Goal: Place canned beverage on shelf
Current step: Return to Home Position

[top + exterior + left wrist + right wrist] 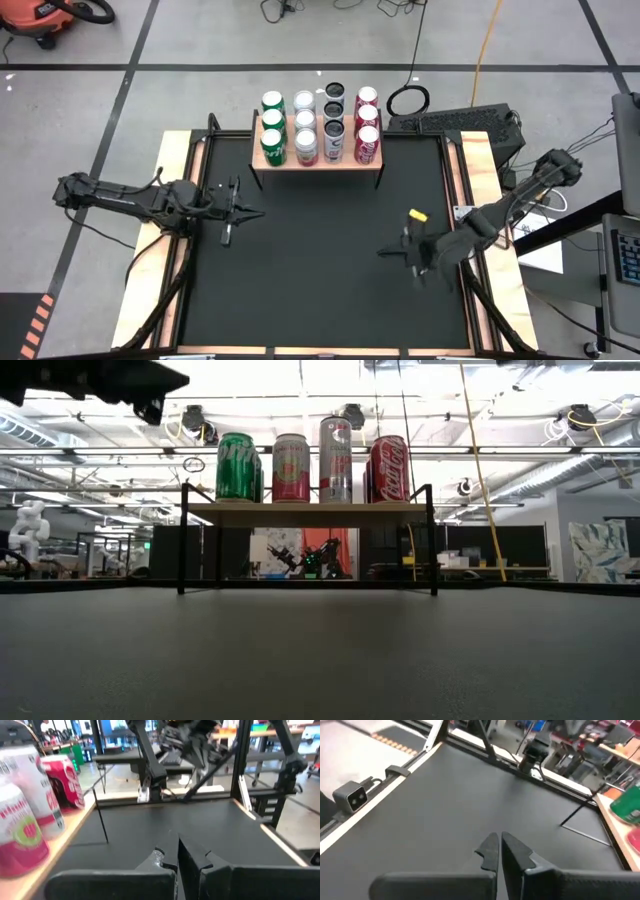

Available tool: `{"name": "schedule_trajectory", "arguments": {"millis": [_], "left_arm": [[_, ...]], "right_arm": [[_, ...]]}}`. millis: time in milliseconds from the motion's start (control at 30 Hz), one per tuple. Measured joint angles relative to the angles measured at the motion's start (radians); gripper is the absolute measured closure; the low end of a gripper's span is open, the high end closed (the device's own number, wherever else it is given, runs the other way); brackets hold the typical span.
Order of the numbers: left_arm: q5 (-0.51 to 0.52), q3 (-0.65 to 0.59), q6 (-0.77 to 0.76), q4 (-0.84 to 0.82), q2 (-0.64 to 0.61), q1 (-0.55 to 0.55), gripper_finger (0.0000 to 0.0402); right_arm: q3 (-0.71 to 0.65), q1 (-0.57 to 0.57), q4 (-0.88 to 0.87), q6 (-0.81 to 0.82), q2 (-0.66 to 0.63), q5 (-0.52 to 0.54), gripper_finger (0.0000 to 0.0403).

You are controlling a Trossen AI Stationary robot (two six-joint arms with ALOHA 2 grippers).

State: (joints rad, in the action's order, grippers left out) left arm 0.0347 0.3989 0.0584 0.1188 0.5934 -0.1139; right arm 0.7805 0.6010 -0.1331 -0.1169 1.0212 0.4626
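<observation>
The shelf [340, 164], a wooden plank on thin black legs, stands at the table's far edge. Several cans stand upright on it in four rows: green [273, 125], pink-and-silver [305, 125], dark [334, 115] and red [367, 125]. The low view shows the front cans, green [236, 466], pink [291, 467], silver [336, 460] and red [389, 468]. My left gripper [255, 213] hangs shut over the table's left part, pointing level toward the right, with nothing in it [177, 845]. My right gripper [383, 252] is shut and empty over the right part [499, 840], pointing left.
A small yellow piece is fixed on my right gripper. Wooden rails [175, 200] run along the table's left and right sides. A small grey camera [351, 796] sits at the near edge. The middle of the black top [320, 260] is bare.
</observation>
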Motion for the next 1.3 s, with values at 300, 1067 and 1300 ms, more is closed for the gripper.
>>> {"name": "schedule_trajectory", "arguments": {"millis": [300,1067,1300], "left_arm": [[0.001,-0.121,-0.019,0.173,0.010,0.000,0.0391],[0.086,-0.356,-0.026,0.461,0.009,0.000,0.0391],[0.083,-0.391,-0.026,0.503,0.008,0.000,0.0391]], "right_arm": [[-0.313,-0.070,0.225,-0.055,-0.293,-0.169,0.0403],[-0.665,-0.234,0.586,-0.052,-0.489,-0.311,0.0403],[-0.695,-0.236,0.587,-0.034,-0.489,-0.310,0.0403]]}}
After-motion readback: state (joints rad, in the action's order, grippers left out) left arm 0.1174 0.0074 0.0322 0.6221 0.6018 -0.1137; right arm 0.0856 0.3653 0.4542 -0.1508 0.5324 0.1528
